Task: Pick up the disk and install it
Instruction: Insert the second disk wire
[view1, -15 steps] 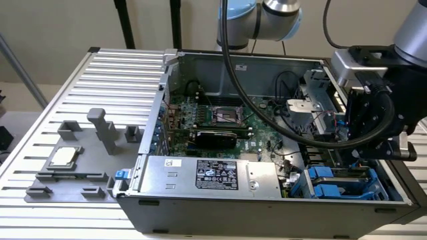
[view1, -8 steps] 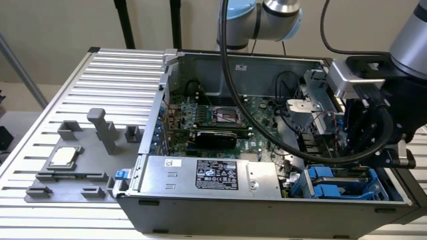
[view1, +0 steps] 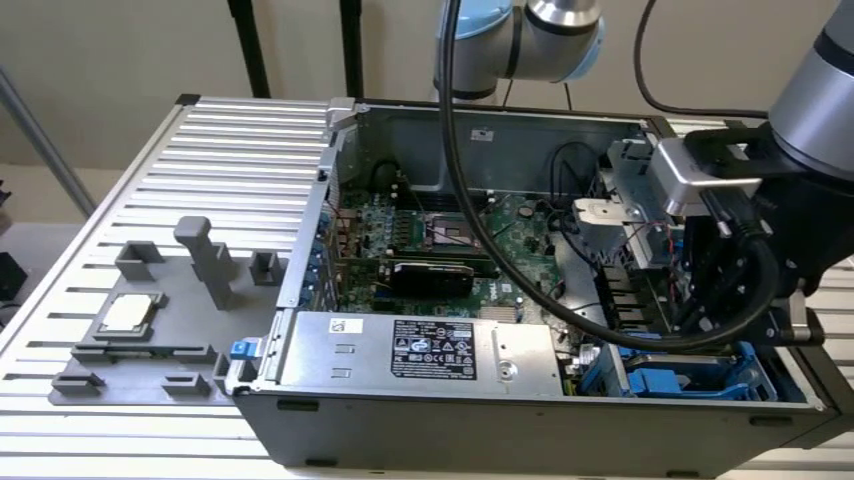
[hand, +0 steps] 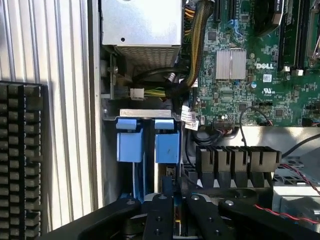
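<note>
The disk (hand: 167, 146) stands on edge in the drive bay at the case's corner. I see it edge-on, with its bright blue rail end toward the power supply; a second blue carrier (hand: 130, 140) sits right beside it. My gripper (hand: 179, 216) is directly over the disk, and its black fingers (hand: 157, 215) are pressed close on either side of the thin upper edge. In the exterior view the wrist (view1: 727, 290) hangs low over the blue bay (view1: 667, 382) at the case's near corner, on the exterior view's right.
The open computer case (view1: 534, 415) holds a power supply (view1: 414, 350), a green motherboard (view1: 441, 230) and thick black cables (view1: 534, 290). A grey fixture with a square processor chip (view1: 127, 315) lies on the slatted table at the exterior view's left. A black ribbed block (hand: 20, 160) lies outside the case wall.
</note>
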